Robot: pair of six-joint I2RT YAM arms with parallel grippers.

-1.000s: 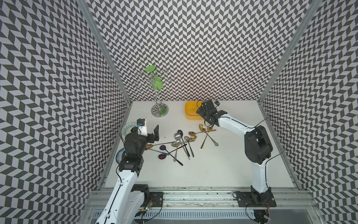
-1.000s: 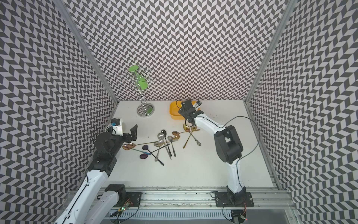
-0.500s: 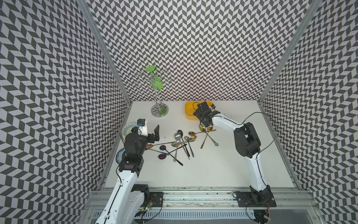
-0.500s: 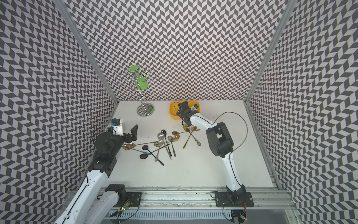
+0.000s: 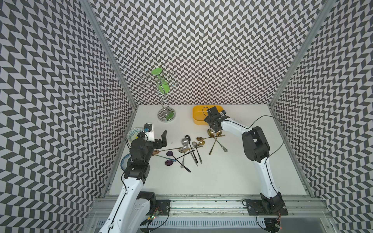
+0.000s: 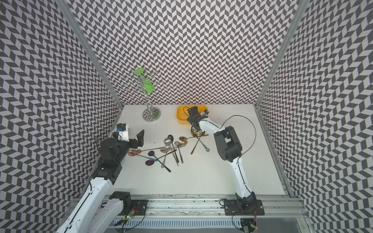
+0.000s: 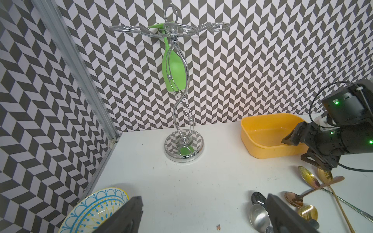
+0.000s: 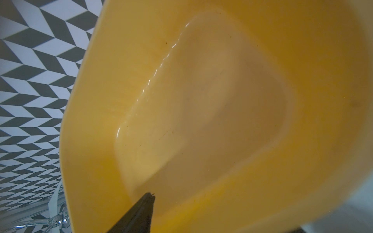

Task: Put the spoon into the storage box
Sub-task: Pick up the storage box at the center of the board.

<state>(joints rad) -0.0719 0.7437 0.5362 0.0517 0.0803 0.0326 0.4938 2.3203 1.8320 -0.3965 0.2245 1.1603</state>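
The storage box (image 5: 198, 115) (image 6: 182, 116) (image 7: 262, 150) is a shallow yellow tub near the back wall. Its inside (image 8: 105, 96) shows nothing in it. My right gripper (image 5: 210, 119) (image 6: 192, 119) (image 7: 292, 150) hovers at the box's near edge, open and holding nothing. One finger is over the rim; a single fingertip (image 8: 149, 199) shows in the right wrist view. Two gold spoons (image 5: 212, 132) (image 7: 307, 177) lie just below it. More spoons (image 5: 184, 142) (image 6: 167, 141) are scattered mid-table. My left gripper (image 5: 159, 141) (image 7: 201, 219) stands open at the left, empty.
A chrome glass rack (image 5: 166, 116) (image 7: 183, 147) with a hanging green glass (image 5: 163, 86) stands left of the box. A patterned bowl (image 5: 133, 134) (image 7: 94, 209) and a blue plate (image 5: 124, 161) sit by the left wall. Patterned walls close three sides.
The right arm's elbow has swung left and its gripper has come down at the box. The left arm and the spoons have not moved.
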